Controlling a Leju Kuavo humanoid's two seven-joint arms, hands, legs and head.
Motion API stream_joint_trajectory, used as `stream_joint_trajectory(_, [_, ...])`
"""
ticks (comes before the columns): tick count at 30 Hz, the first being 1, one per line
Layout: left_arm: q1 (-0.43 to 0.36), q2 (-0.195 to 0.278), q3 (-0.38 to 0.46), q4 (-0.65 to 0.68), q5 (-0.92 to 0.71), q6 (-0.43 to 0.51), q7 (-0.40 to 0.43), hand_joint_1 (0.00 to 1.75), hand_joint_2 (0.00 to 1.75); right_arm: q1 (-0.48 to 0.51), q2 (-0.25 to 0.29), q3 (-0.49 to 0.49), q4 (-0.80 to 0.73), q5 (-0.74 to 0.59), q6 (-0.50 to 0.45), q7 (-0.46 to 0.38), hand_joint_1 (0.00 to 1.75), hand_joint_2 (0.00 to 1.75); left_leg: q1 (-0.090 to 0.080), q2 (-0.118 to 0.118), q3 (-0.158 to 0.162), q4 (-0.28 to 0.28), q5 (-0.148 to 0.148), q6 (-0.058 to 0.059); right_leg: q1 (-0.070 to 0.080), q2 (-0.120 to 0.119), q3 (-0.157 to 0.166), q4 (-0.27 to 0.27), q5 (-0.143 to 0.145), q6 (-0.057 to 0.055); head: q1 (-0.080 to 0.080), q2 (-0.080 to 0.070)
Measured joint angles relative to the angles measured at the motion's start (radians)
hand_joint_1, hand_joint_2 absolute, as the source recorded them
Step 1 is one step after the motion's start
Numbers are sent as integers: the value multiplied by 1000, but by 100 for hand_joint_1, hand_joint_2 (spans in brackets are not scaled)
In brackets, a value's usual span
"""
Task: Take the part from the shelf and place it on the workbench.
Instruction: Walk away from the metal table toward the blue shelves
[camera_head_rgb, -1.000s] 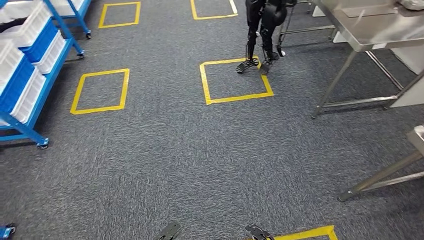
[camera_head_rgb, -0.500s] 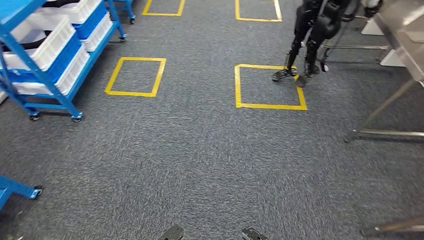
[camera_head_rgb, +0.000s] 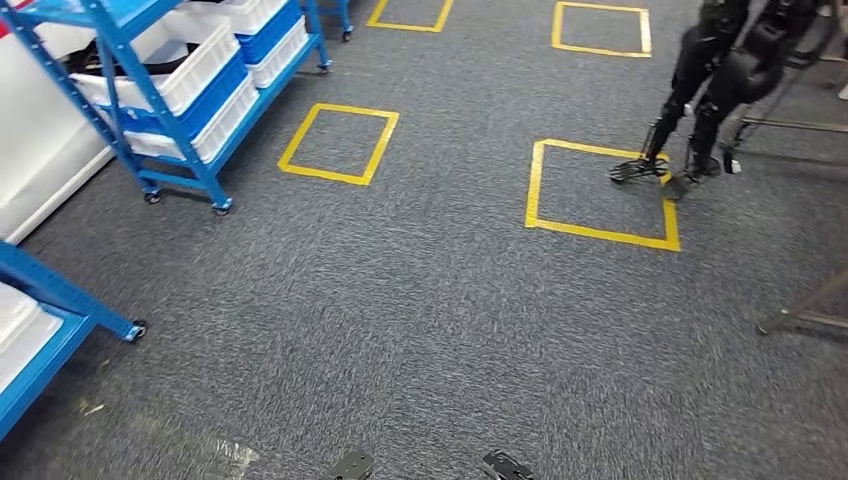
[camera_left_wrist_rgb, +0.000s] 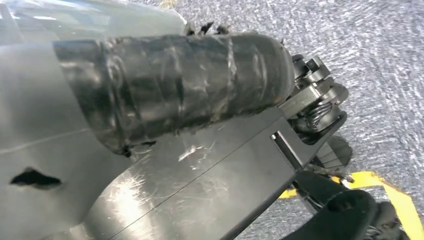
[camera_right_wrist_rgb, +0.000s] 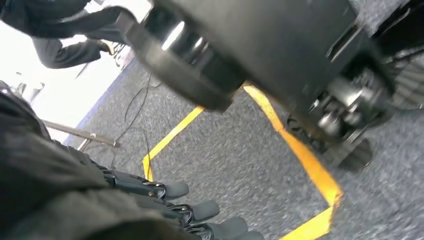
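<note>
Head view: blue shelf (camera_head_rgb: 180, 90) far left, grey carpet (camera_head_rgb: 420, 320) open ahead. Right hand (camera_right_wrist_rgb: 165, 210) fingers (camera_right_wrist_rgb: 202, 210) apart, holding nothing; left hand's fingers: cannot tell.

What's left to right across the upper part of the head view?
Blue shelf rack with white bins → yellow floor square → second yellow floor square → other black robot.

The right hand (camera_right_wrist_rgb: 200, 212) hangs low beside the robot's body, its dark fingers (camera_right_wrist_rgb: 175, 190) lying side by side, slightly apart and holding nothing; both feet (camera_head_rgb: 352, 465) stand on the floor
</note>
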Motion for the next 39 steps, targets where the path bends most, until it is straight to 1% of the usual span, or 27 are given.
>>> stream_joint_trajectory(2, [2, -1, -5, 0, -5, -3, 0, 0, 0, -2, 8, 0, 0, -2, -2, 0, 0, 0, -5, 34, 73, -134, 55, 8, 3, -22, 9, 0, -7, 6, 0, 0])
stream_joint_trajectory(4, [3, -2, -7, 0, -8, -5, 1, 0, 0, -4, 12, 0, 0, -2, -1, 0, 0, 0, -14, 62, 109, -205, 69, 19, 8, -40, 14, -1, -12, 15, 1, 0])
stream_joint_trajectory(5, [4, -3, -8, 0, -10, -6, 1, 0, 0, -5, 13, 0, 0, -2, 0, 0, 0, 0, -18, 62, 110, -210, 66, 24, 10, -49, 16, -4, -13, 19, 1, 0])
stream_joint_trajectory(7, [5, -5, -11, 0, -14, -7, 2, 0, 0, -6, 15, 0, 0, -3, 5, 0, 0, 0, -15, 38, 111, -219, 70, 36, 10, -60, 22, -7, -18, 30, 3, 0])
stream_joint_trajectory(9, [5, -7, -14, 0, -18, -9, 3, 0, 0, -7, 16, 0, 0, -2, 12, 4, 0, 0, -10, 18, 119, -231, 75, 49, 7, -20, 11, 26, -44, 39, 7, 0])
stream_joint_trajectory(11, [2, -9, -18, 0, -23, -11, 6, 0, 0, -5, 15, 0, 1, 2, 18, 12, 0, 0, -7, -2, 124, -237, 77, 57, 5, 35, -44, 137, -96, 42, 13, 0])
stream_joint_trajectory(12, [1, -10, -20, 0, -27, -12, 8, 0, 0, -2, 14, 0, 1, 5, 20, 16, 0, 0, -7, -14, 124, -237, 77, 59, 5, 47, -79, 201, -118, 42, 14, 0])
stream_joint_trajectory(13, [0, -11, -24, 0, -34, -14, 11, 0, 0, 2, 13, 0, 2, 9, 21, 20, 0, 0, -7, -28, 125, -236, 77, 60, 5, 53, -108, 248, -125, 43, 15, 0])
stream_joint_trajectory(14, [0, -12, -28, 0, -46, -16, 13, 0, 0, 5, 13, 0, 2, 13, 23, 22, 0, 0, -7, -43, 126, -236, 76, 60, 4, 55, -122, 260, -112, 42, 15, 0])
stream_joint_trajectory(15, [-1, -13, -33, 0, -62, -19, 15, 0, 0, 6, 11, 0, 3, 16, 26, 23, 0, 0, -7, -58, 127, -235, 76, 60, 4, 57, -117, 232, -82, 41, 15, 0])
stream_joint_trajectory(16, [-2, -15, -40, 0, -80, -22, 17, 0, 0, 6, 8, 0, 3, 19, 30, 24, 0, 0, -7, -73, 129, -234, 75, 59, 4, 66, -97, 173, -39, 38, 16, 0])
stream_joint_trajectory(17, [-4, -17, -47, 0, -93, -24, 18, 0, 0, 4, 4, 0, 3, 20, 34, 24, 0, 0, -7, -86, 130, -233, 74, 57, 3, 89, -72, 105, -3, 35, 16, 0])
stream_joint_trajectory(18, [-6, -19, -53, 0, -102, -25, 18, 0, 0, 3, 0, 0, 3, 19, 38, 23, 0, 0, -7, -98, 129, -230, 71, 54, 2, 110, -48, 46, 21, 33, 15, 0])
stream_joint_trajectory(20, [-9, -23, -62, 0, -108, -25, 18, 0, 0, 2, -7, 0, 4, 16, 41, 19, 0, 0, -6, -117, 123, -228, 71, 44, 3, 134, -25, -6, 30, 30, 15, 0])
stream_joint_trajectory(22, [-9, -23, -71, 0, -110, -24, 18, 0, 0, 2, -10, 1, 4, 14, 43, 16, 0, 0, -3, -132, 119, -230, 73, 32, 2, 114, -18, -15, 32, 24, 16, 0])
stream_joint_trajectory(23, [-9, -23, -76, 0, -110, -24, 19, 0, 0, 1, -12, 1, 4, 13, 44, 15, 0, 0, -4, -120, 116, -224, 69, 27, 0, 103, -12, -22, 33, 20, 15, 0])
stream_joint_trajectory(24, [-10, -23, -80, 0, -110, -24, 19, 0, 0, 0, -13, 1, 3, 13, 47, 14, 0, 0, -5, -96, 106, -203, 57, 22, -2, 92, -5, -28, 35, 14, 12, 0])
stream_joint_trajectory(26, [-11, -23, -85, 0, -111, -23, 20, 0, 0, 1, -18, 1, 3, 14, 52, 14, 0, 0, -5, -35, 58, -102, 8, 13, -2, 67, 5, -36, 33, 6, 5, 0])
stream_joint_trajectory(28, [-14, -23, -90, 0, -115, -23, 20, 0, 0, 4, -22, 1, 4, 15, 56, 13, 0, 0, 0, -15, -1, 13, -34, 7, 1, 36, 11, -36, 27, 3, 2, 0])
stream_joint_trajectory(29, [-15, -23, -92, 0, -116, -23, 20, 0, 0, 6, -23, 1, 5, 16, 57, 13, 0, 0, 2, -12, -12, 32, -32, 4, 1, 21, 14, -35, 24, 4, 3, 0])
stream_joint_trajectory(30, [-15, -23, -96, 0, -117, -23, 21, 0, 0, 6, -24, 1, 5, 16, 57, 13, 0, 0, 4, -8, -3, 15, -12, 2, 0, 7, 18, -35, 20, 6, 2, 0])
stream_joint_trajectory(31, [-14, -22, -98, 0, -117, -23, 21, 0, 0, 6, -25, 1, 5, 16, 57, 13, 0, 0, 6, 0, 23, -36, 20, 1, -1, -5, 23, -35, 16, 9, 2, 0])
stream_joint_trajectory(33, [-11, -22, -103, 0, -117, -24, 22, 0, 0, 4, -27, 1, 5, 16, 57, 13, 0, 0, 2, 43, 88, -163, 71, 2, 1, -25, 33, -33, 6, 20, 1, 0])
stream_joint_trajectory(35, [-9, -23, -104, 0, -116, -25, 22, 0, 0, 4, -31, 1, 5, 16, 57, 13, 0, 0, -5, 71, 114, -221, 79, 13, 8, -44, 37, -31, -1, 32, 2, 0])
stream_joint_trajectory(37, [-7, -23, -105, 0, -111, -26, 22, 0, 0, 2, -33, 1, 6, 16, 57, 13, 0, 0, -8, 53, 111, -223, 77, 29, 11, -66, 42, -33, -5, 41, 6, 0])
stream_joint_trajectory(38, [-5, -23, -105, 0, -108, -25, 22, 0, 0, 0, -33, 1, 5, 16, 57, 13, 0, 0, -8, 42, 112, -225, 78, 35, 9, -63, 43, -29, -13, 46, 10, 0])
stream_joint_trajectory(39, [-5, -23, -105, 0, -105, -23, 21, 0, 0, -2, -33, 1, 5, 16, 57, 12, 0, 0, -7, 31, 113, -228, 79, 42, 6, -45, 38, -13, -26, 49, 12, 0])
